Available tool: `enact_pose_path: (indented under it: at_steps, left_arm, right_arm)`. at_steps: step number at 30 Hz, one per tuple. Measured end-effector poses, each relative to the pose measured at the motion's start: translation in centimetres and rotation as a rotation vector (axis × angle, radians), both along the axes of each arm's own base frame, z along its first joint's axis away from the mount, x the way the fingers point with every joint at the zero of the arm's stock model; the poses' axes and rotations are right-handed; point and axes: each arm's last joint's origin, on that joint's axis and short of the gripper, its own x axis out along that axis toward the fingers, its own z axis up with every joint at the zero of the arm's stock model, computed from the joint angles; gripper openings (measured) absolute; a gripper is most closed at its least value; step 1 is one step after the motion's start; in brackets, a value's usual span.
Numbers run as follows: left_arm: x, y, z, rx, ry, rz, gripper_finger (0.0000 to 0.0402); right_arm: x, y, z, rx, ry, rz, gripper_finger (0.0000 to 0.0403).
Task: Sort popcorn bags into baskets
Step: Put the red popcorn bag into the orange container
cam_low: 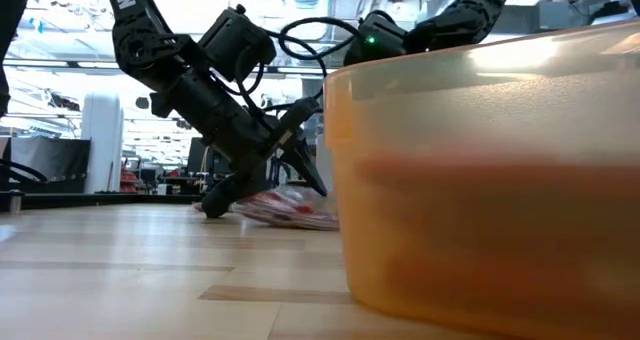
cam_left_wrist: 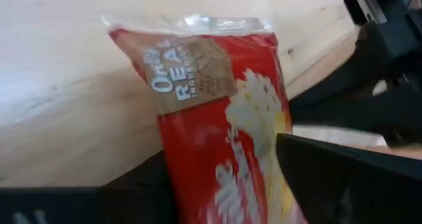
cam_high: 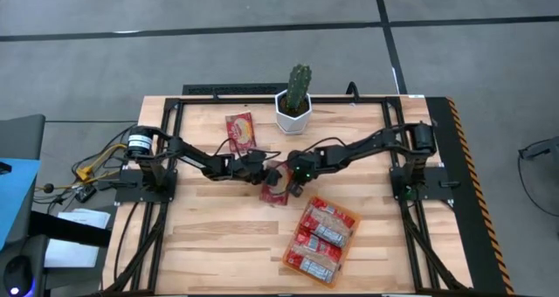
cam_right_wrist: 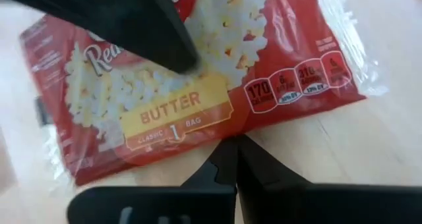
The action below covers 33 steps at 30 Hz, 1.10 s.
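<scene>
A red popcorn bag [cam_high: 278, 190] lies flat on the wooden table at mid-table, label side up [cam_right_wrist: 198, 99]. My left gripper [cam_high: 265, 169] reaches in from the table's left, slanting down. It stands open, one finger on each side of the bag [cam_left_wrist: 217, 118]. My right gripper [cam_high: 293, 176] comes from the right, shut, its tips [cam_right_wrist: 235, 151] at the bag's long edge. A second bag [cam_high: 240, 129] lies flat farther back. The orange basket [cam_high: 286, 259] at the near right holds several bags. My left gripper stands open over the bag. One finger [cam_right_wrist: 158, 33] lies across its printed face, slanting down from the table's left. I cannot tell whether it touches. My right gripper's shut tips point down at the bag's long edge [cam_right_wrist: 224, 137]. Touch cannot be told there either.
A white pot with a cactus [cam_high: 295, 105] stands at the table's far edge, behind the grippers. In the low view the basket wall [cam_low: 480, 180] fills the right and hides my right gripper's fingers. Bare wood lies at the near left.
</scene>
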Motion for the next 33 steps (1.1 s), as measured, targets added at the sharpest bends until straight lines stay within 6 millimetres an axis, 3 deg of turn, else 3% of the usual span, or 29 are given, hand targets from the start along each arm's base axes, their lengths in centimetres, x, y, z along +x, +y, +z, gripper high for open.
enact_pose_path:
  at_steps: [4,8,12,16,23,27,33]
  left_arm:
    - [-0.1,0.1,-0.1,0.014,0.021,0.026,0.0136]
    - [-0.1,0.0,-0.1,0.037,0.020,0.008,0.0032]
    - [-0.1,0.2,0.4,0.038,-0.001,-0.004,0.0016]
    - [-0.4,0.8,1.6,0.008,-0.020,-0.083,0.0009]
    - [-1.0,0.2,7.6,0.066,-0.160,-0.224,0.0008]
    - [0.1,-1.9,12.7,0.209,-0.232,-0.370,0.0007]
    - [3.0,-5.9,18.1,0.480,-0.173,-0.622,0.0007]
  right_arm:
    - [0.1,-0.4,0.1,0.001,-0.012,-0.007,0.0022]
    - [-0.3,-0.8,1.1,-0.021,-0.009,0.005,0.0015]
    - [-2.0,-1.5,4.4,-0.037,-0.011,-0.003,0.0012]
    - [-5.0,-1.8,9.0,-0.061,-0.031,-0.021,0.0021]
    - [-11.2,-0.2,15.6,-0.121,-0.103,-0.107,0.0017]
    - [-14.2,1.0,17.5,-0.113,-0.128,-0.122,0.0014]
    - [-17.6,2.1,19.0,-0.102,-0.153,-0.154,0.0029]
